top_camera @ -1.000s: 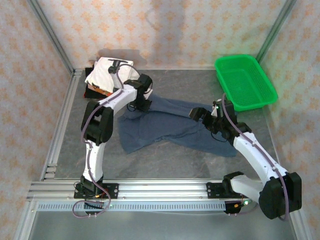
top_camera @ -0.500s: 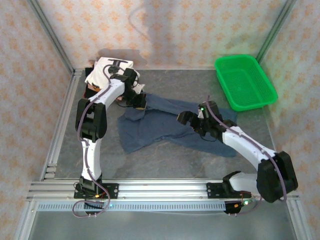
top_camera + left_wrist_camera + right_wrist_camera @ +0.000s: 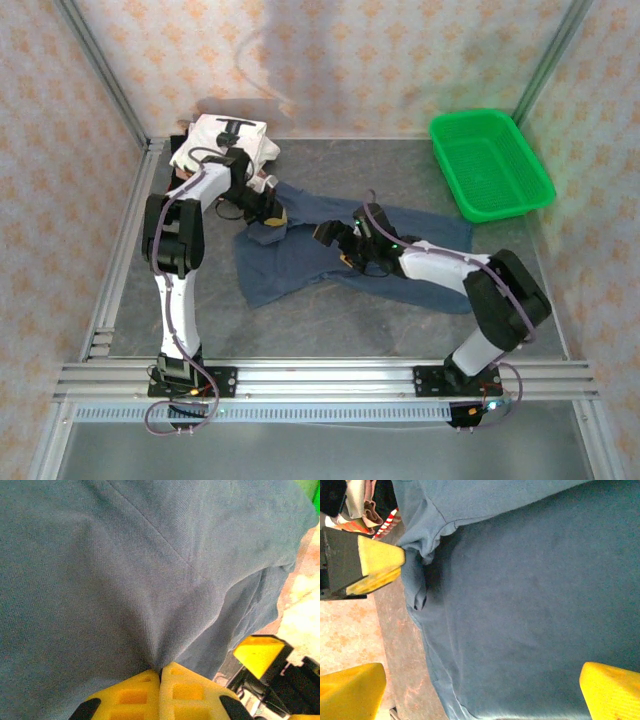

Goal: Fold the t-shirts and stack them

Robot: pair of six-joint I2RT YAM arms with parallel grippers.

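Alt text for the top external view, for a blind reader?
A navy-blue t-shirt lies rumpled on a grey table, the left gripper shut on its back-left corner and the right gripper open above its middle. Folded shirts sit stacked back left; a green basket back right.

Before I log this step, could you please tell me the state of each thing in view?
blue shirt: unfolded, rumpled, lying on the table.
shirt stack: folded, piled in the far left corner.
basket: upright.
left gripper: shut on the blue shirt.
right gripper: open above the blue shirt.
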